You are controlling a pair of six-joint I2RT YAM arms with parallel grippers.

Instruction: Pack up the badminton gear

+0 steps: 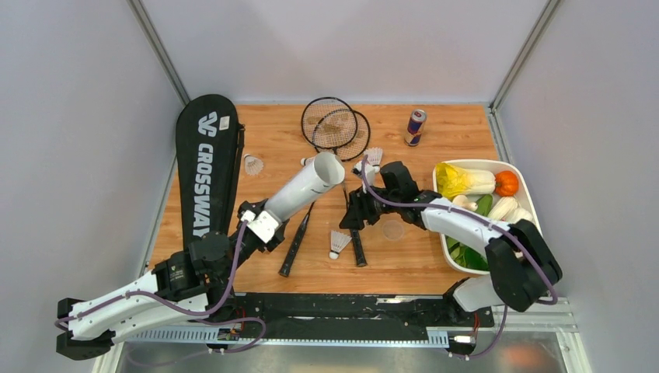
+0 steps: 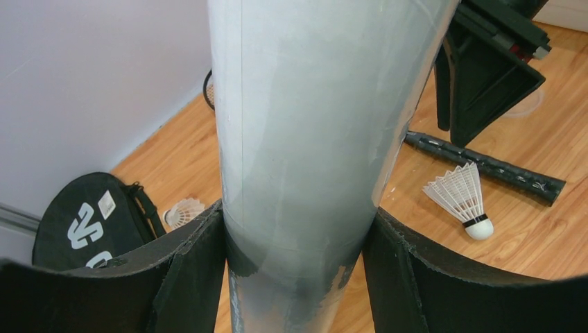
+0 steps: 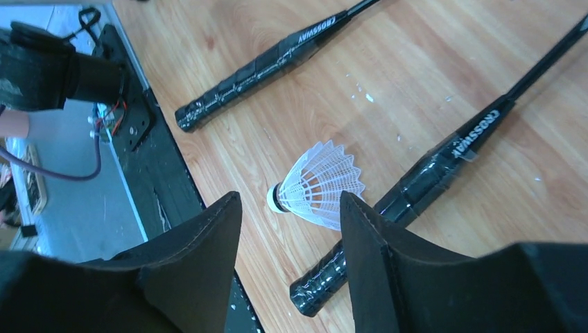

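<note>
A red-and-blue can (image 1: 416, 127) stands upright near the far edge of the wooden desk (image 1: 272, 132). At the right edge sits a white tray (image 1: 474, 162) of vegetables — pale cabbage (image 1: 465, 181), something round and orange (image 1: 506, 183), corn (image 1: 501, 207), leafy greens (image 1: 466, 255).

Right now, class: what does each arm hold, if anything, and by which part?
Left fingers clamp the white tube near the end opposite its open mouth. Right fingers stand open, holding nothing.
</note>
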